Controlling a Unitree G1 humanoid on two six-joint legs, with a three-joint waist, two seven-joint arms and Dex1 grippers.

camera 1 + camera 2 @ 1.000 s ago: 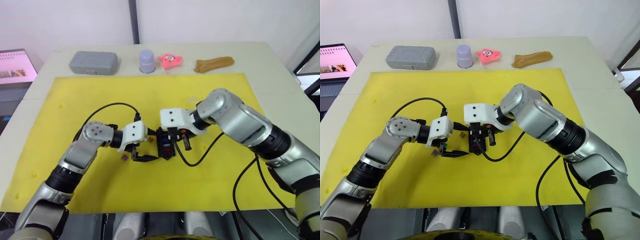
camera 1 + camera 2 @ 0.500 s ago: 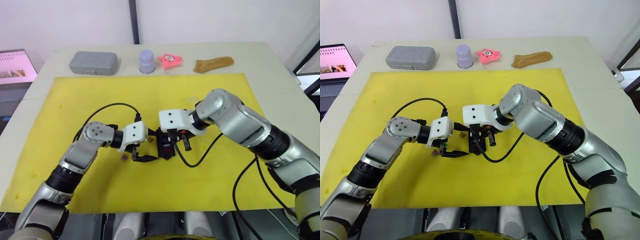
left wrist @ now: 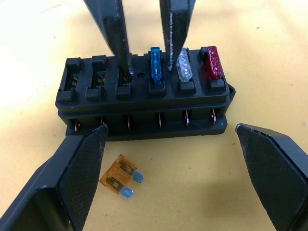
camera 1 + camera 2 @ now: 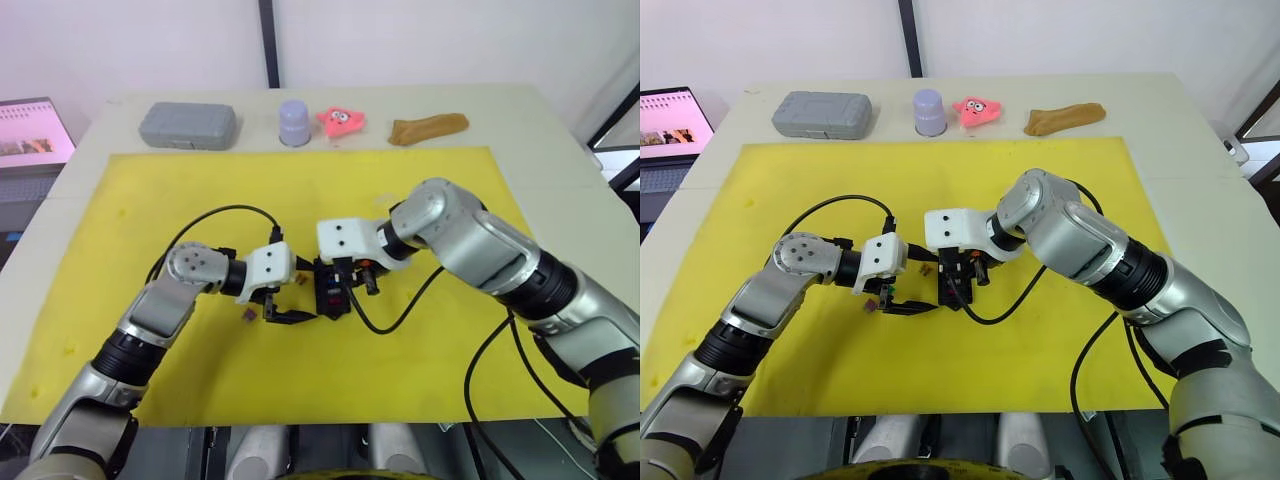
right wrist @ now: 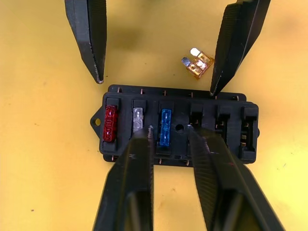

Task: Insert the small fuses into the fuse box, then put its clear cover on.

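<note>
The black fuse box lies mid-mat between both grippers, with a blue fuse, a clear grey fuse and a red fuse seated in one row. My right gripper is open only slightly, its tips on the box top either side of the blue fuse. My left gripper stands wide open beside the box's long wall. An orange fuse lies loose on the mat between the left fingers. A purple fuse rests near the left wrist. I cannot make out the clear cover.
Along the table's far edge behind the yellow mat stand a grey case, a lilac cup, a pink toy and a brown object. A laptop sits far left. Black cables loop by both wrists.
The right gripper has opened slightly over the fuse box. The left arm and the box stay where they were.
</note>
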